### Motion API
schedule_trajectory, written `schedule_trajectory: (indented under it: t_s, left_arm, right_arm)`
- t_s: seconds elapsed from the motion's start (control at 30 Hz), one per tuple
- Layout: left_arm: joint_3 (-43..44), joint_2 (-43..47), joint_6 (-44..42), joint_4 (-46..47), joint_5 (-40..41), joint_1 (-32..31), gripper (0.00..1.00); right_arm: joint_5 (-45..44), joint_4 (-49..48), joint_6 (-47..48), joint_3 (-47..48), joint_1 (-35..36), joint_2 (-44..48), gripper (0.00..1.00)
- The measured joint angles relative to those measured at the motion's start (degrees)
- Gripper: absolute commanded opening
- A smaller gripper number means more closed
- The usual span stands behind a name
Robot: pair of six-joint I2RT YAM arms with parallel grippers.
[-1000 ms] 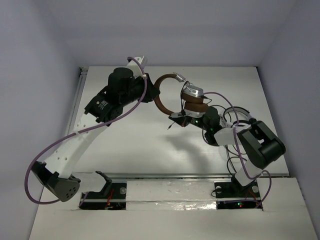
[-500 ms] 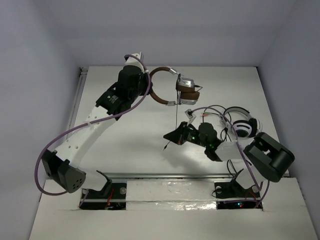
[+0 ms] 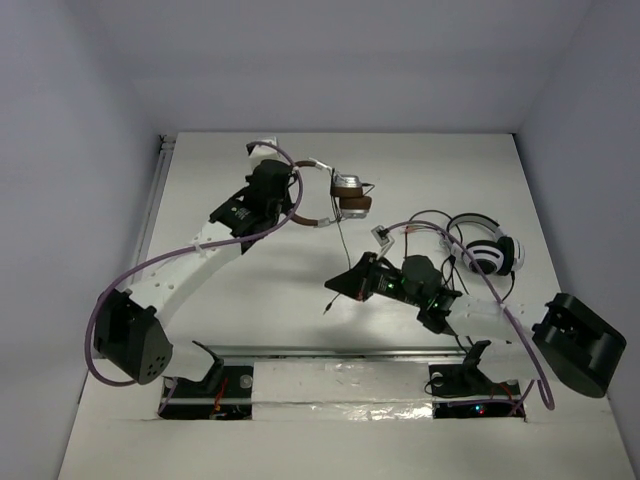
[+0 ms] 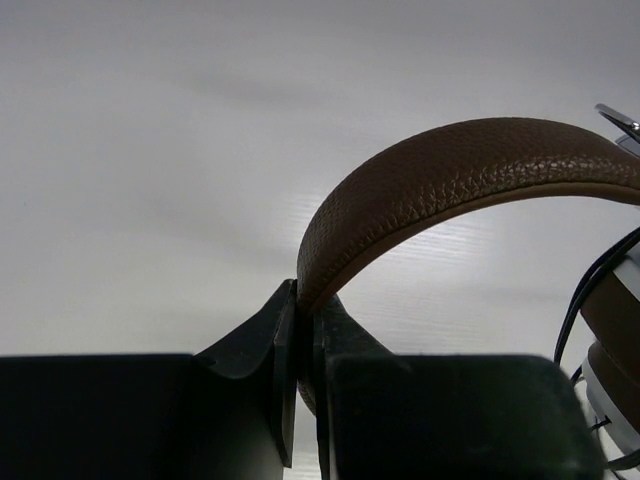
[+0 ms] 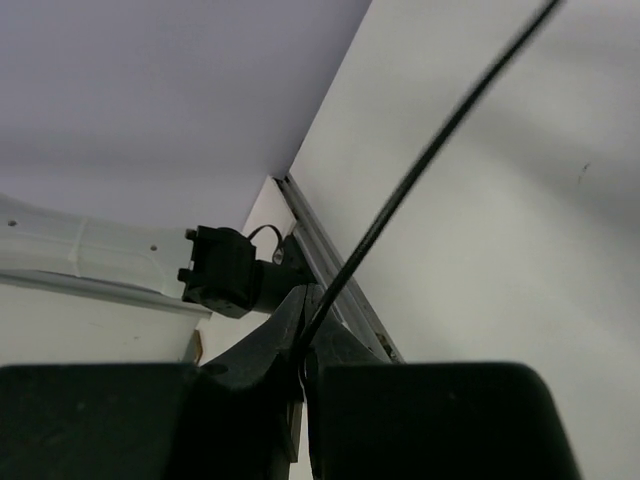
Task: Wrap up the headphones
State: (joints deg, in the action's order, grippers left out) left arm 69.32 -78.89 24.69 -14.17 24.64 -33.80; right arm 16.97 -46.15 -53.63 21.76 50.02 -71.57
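Left gripper [image 4: 305, 300]: clamped tight on the brown headband [image 4: 450, 170].
Right gripper [image 5: 300, 355]: pinched closed on the thin black cable [image 5: 430, 160], near mid-table.
Headphones [image 3: 347, 197]: one brown-and-silver pair at the far middle of the table [image 3: 270, 290]; ear cups just right of the left gripper, cable running down to the right gripper, its end poking out past it.
Second pair: white-and-black headphones [image 3: 487, 252] on the table's right side, well apart.
Arms: two.
Writing: pale print on the left arm [image 3: 228, 210], too small to read.

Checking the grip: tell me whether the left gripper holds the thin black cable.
No, the left gripper is shut on the brown leather headband.
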Motion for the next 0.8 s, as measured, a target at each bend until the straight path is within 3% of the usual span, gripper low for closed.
schedule_trajectory:
  t_s: [0.33, 0.5, 0.57, 0.8]
  left_arm:
    - [-14.27, 0.5, 4.7, 2.36, 1.73, -7.34, 0.0]
    - [-18.4, 2.51, 8.13, 3.32, 0.85, -10.4, 0.0]
    - [-19.61, 3.04, 9.38, 3.76, 0.83, -11.3, 0.0]
    - [-24.39, 3.43, 13.6, 5.75, -1.88, -12.63, 0.0]
  right_arm:
    - [-7.32, 11.65, -2.93, 9.77, 0.09, 4.22, 0.08]
    - [-15.17, 15.47, -3.21, 14.34, 0.31, 0.92, 0.11]
    - [-18.32, 16.24, -3.17, 15.54, 0.31, -0.42, 0.17]
    - [-26.8, 16.17, -2.69, 19.37, -0.22, -6.6, 0.19]
